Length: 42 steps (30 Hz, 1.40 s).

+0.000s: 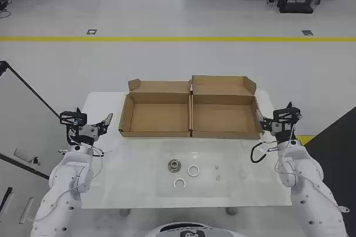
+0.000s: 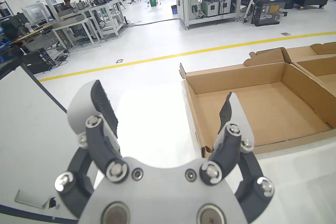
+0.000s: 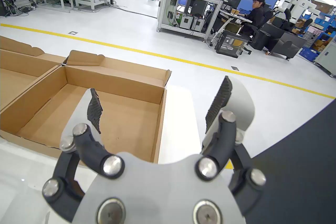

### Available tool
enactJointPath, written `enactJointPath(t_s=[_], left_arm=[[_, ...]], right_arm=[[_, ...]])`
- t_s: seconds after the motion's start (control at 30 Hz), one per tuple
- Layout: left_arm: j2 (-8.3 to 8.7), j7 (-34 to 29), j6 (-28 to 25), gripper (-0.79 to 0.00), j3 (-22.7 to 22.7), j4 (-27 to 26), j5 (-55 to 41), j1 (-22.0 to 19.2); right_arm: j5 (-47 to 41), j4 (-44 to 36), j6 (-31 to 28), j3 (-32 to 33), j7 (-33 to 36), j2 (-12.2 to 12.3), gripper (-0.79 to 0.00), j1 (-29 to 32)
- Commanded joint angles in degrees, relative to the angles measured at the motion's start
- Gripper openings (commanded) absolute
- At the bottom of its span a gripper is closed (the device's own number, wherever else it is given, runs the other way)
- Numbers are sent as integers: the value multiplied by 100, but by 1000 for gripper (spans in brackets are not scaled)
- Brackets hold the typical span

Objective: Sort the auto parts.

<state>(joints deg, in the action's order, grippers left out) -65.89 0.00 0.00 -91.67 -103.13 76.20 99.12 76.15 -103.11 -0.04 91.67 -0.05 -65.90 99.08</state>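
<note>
The left gripper [image 2: 164, 93] hangs with its ribbed fingers [image 2: 103, 104] spread wide and released, gripping nothing. It is above the left edge of the table, just outside the near corner of the left cardboard box [image 2: 262, 114]. The right gripper [image 3: 160, 86] mirrors it on the other side, with its fingers [image 3: 218, 101] likewise parted and bare. It is raised beside the outer wall of the right cardboard box [image 3: 126, 114], over the table's right edge. Seen from above, each gripper sits roughly level with the boxes' front walls, one at either flank, and both are well apart from the parts. The two boxes stand open, side by side, meeting along their inner walls on the far half of the white table [image 1: 130, 183]. Their lids are folded back, away from the robot. The auto parts lie loose on the table in front of the boxes, near the middle. There is a grey metal hub [image 1: 174, 165] with a hole through its centre, and a white ring [image 1: 193, 170] near it on the right. An open white half-ring [image 1: 180, 183] lies a little nearer the robot. Further right are two tiny pieces [image 1: 217, 167], too small for me to make out. The pieces lie apart from one another. Beyond the table a yellow line [image 1: 178, 39] runs across the pale floor.
</note>
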Motion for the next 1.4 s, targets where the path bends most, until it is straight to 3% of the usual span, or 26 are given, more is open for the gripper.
enactJointPath(t_s=[0.0,0.3,0.67,0.97,1.37], left_arm=[[0,0,0,0,0,0,0,0],[0,0,0,0,0,0,0,0],[0,0,0,0,0,0,0,0],[0,0,0,0,0,0,0,0],[0,0,0,0,0,0,0,0]], right_arm=[[6,-29,-43,-3,-12,-4,0,-10],[318,-751,-882,267,373,62,0,83],[290,-2027,-2864,871,1864,229,0,46],[94,-2273,-4202,860,2810,365,0,-706],[-526,-2005,-5443,-75,4231,508,0,-1876]])
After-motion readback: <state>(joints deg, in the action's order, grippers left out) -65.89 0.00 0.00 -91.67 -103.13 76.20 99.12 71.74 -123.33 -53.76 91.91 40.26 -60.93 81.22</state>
